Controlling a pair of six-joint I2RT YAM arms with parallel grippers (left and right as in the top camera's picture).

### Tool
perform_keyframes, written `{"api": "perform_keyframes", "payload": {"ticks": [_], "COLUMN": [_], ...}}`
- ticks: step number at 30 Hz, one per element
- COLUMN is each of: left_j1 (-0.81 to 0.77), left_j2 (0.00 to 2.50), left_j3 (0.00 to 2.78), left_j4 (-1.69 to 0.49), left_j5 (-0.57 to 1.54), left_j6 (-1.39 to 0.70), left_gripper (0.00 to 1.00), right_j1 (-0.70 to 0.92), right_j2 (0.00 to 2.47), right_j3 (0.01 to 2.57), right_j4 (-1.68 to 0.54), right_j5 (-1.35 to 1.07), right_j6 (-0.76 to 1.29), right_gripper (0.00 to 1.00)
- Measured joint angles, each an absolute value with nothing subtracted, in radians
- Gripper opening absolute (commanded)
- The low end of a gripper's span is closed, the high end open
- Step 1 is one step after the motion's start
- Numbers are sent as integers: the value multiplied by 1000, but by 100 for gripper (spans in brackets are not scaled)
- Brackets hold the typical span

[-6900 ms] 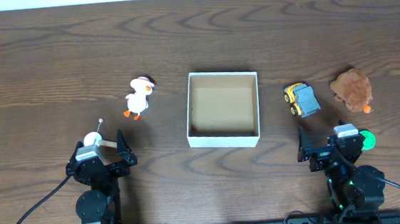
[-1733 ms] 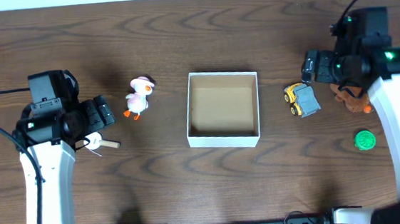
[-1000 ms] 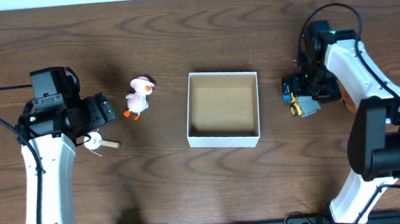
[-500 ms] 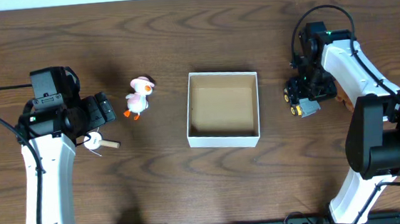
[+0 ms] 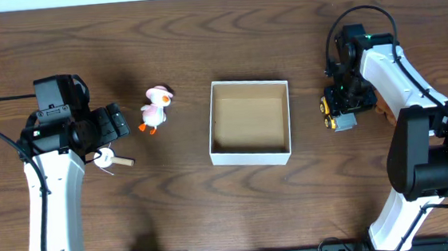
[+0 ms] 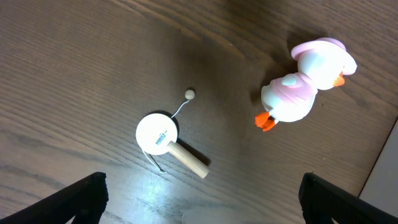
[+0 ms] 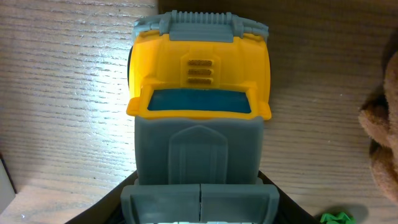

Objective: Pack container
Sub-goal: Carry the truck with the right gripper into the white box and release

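Note:
The container (image 5: 250, 155), a square white-walled box with a bare brown inside, sits mid-table. To its right lies a toy truck (image 5: 333, 110) with a yellow cab and grey bed. My right gripper (image 5: 342, 104) is down over it. In the right wrist view the truck (image 7: 199, 93) fills the frame and the right gripper (image 7: 199, 190) has its black fingers pressed on both sides of the grey bed. My left gripper (image 5: 116, 122) hovers open at the left, and in its wrist view the left gripper (image 6: 205, 199) holds nothing.
A white-and-pink duck toy (image 5: 156, 108) lies left of the container and shows in the left wrist view as the duck (image 6: 305, 84). A small round drum on a stick (image 6: 158, 134) lies below it. A brown plush (image 7: 382, 143) and a green item (image 7: 336, 218) lie right of the truck.
The right gripper's fingers have drawn in from wide open onto the truck's sides. The left arm has moved a little.

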State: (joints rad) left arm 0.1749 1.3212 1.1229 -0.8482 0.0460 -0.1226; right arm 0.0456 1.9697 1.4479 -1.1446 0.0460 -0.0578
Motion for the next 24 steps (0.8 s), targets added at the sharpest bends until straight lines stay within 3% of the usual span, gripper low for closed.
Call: {"api": "perform_keyframes", "payload": {"ticks": [5,15,24], "left_j1": [175,175,175], "left_j2": [1321,1321,1321], "left_j3": [1123,1123,1123], "left_j4": [-845,-824,-817], "left_j5": [46,46,46], "left_j6": [-123,-123,-123], "left_gripper": [98,98,98], "right_j1": [46,68,232], "right_j2": [1970,1970,1965], "right_j3": [1448,1492,1834], "right_j4": [-1142,-1134,-1216], "right_j5": [46,52,69], "right_j6": [-55,-19,64], "right_gripper": [1,1,1]}}
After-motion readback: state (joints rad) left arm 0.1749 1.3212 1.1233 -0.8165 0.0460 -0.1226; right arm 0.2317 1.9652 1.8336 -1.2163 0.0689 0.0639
